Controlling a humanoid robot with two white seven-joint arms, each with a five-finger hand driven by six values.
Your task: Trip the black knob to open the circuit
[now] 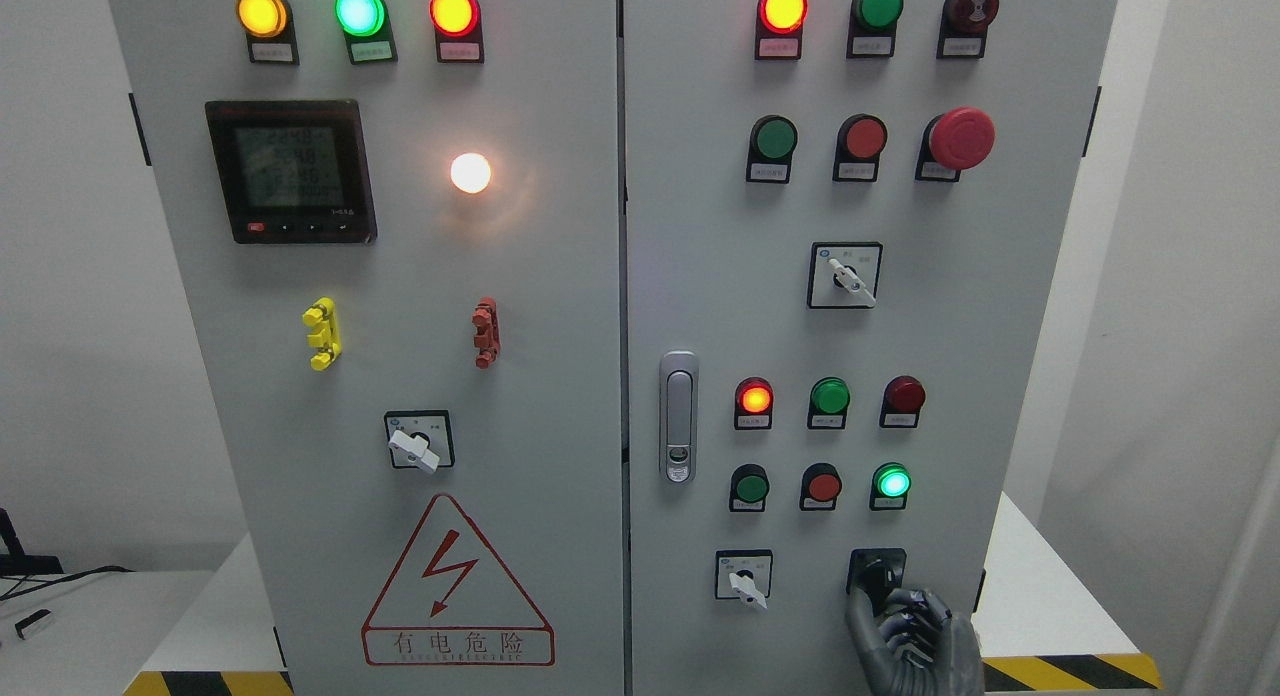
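The black knob [878, 573] sits on a square black plate at the lower right of the grey cabinet's right door [860, 336]. My right hand [895, 616] comes up from the bottom edge in a dark grey glove. Its thumb and curled fingers [915, 608] close around the lower part of the knob, hiding much of it. The left arm does not show.
A white-handled selector switch [744, 579] is just left of the knob. Above are a lit green lamp [891, 482], red and green buttons [822, 486], and a red mushroom stop button [960, 138]. The door latch [678, 416] stands near the centre seam.
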